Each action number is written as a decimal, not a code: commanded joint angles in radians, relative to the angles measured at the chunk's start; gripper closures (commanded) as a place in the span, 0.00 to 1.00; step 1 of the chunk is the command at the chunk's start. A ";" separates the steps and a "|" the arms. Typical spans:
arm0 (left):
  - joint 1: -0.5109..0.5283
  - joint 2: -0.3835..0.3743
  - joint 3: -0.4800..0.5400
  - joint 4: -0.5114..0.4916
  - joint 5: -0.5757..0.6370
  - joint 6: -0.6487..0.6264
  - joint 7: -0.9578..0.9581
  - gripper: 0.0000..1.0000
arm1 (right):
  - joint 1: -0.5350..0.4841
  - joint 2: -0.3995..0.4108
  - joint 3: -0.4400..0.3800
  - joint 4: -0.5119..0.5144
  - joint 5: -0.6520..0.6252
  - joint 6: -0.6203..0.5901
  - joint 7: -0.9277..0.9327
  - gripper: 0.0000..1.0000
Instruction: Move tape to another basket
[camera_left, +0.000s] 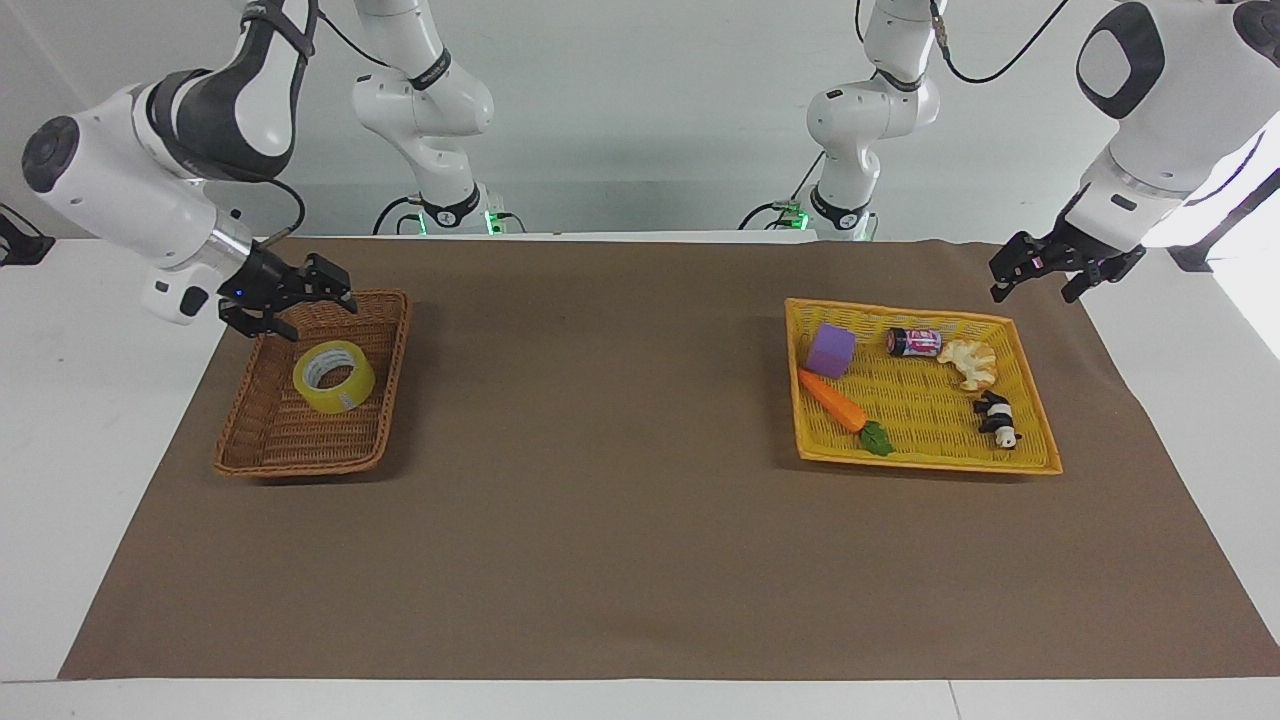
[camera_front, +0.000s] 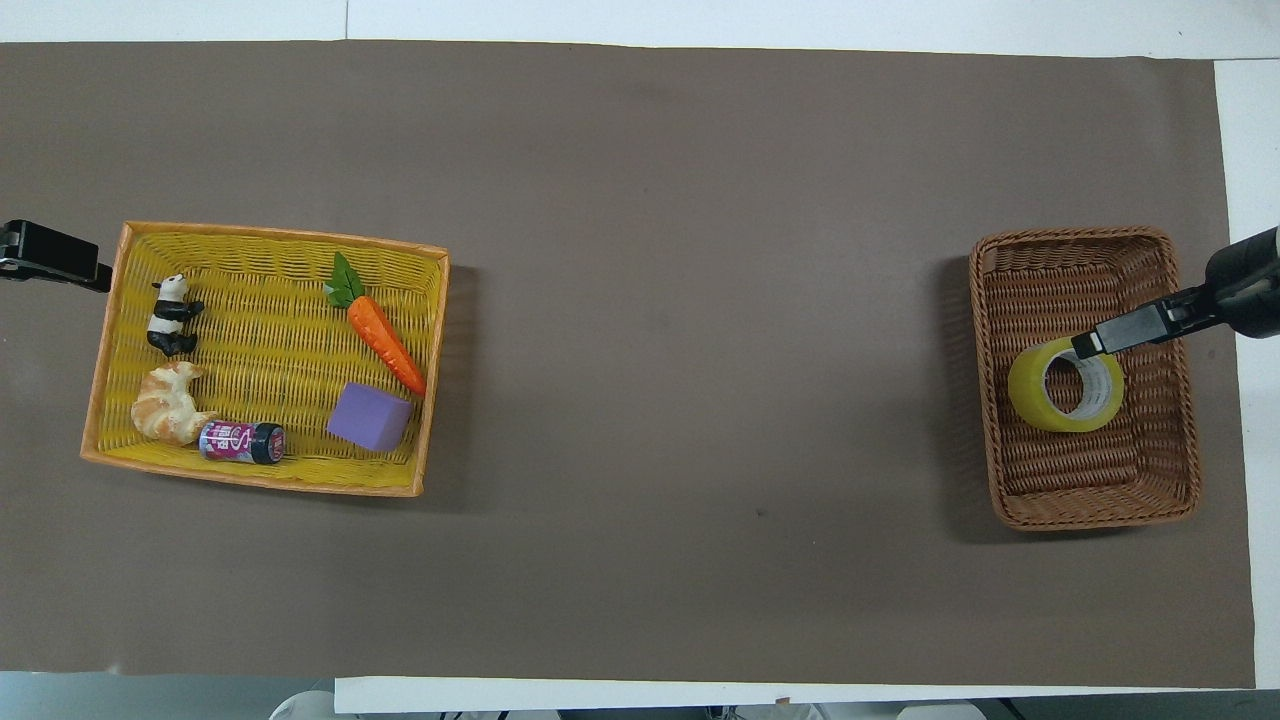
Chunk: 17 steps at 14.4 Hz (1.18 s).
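Brown wicker makes up the basket (camera_left: 300, 440) at the right arm's end of the surface, and the tape (camera_left: 345, 398) lies inside it, a yellow roll with a white core. The roll rests on the woven floor, lying flat so that its hole faces upward. It sits about midway along the basket's length. The right gripper (camera_left: 318, 312) hangs over the basket's end nearer the robots, well above the roll and clear of it. Its jaws are apart and hold nothing. From overhead its tip (camera_front: 1090, 343) overlaps the rim of the tape (camera_front: 1025, 390), though the facing view shows a gap between them.

A wide stretch of the brown cloth (camera_left: 600, 450) separates the basket from the yellow tray (camera_left: 930, 420) toward the left arm's end. In the tray lie a purple block (camera_left: 831, 350), an orange toy carrot (camera_left: 835, 400), a small can (camera_left: 913, 342) on its side, a croissant (camera_left: 968, 362) and a toy panda (camera_left: 997, 418).

The left arm waits, its left gripper (camera_left: 1032, 292) over the cloth by the tray's outer end. Its jaws are spread apart and empty.
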 joint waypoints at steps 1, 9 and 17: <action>0.003 -0.009 0.000 -0.004 0.007 -0.014 -0.009 0.01 | 0.012 -0.044 0.000 0.038 -0.096 -0.015 0.155 0.00; 0.003 -0.009 0.000 -0.004 0.007 -0.014 -0.009 0.01 | -0.034 -0.022 -0.009 0.184 -0.238 -0.180 0.291 0.00; 0.003 -0.009 0.000 -0.004 0.007 -0.014 -0.009 0.01 | -0.028 -0.024 -0.004 0.223 -0.241 -0.169 0.300 0.00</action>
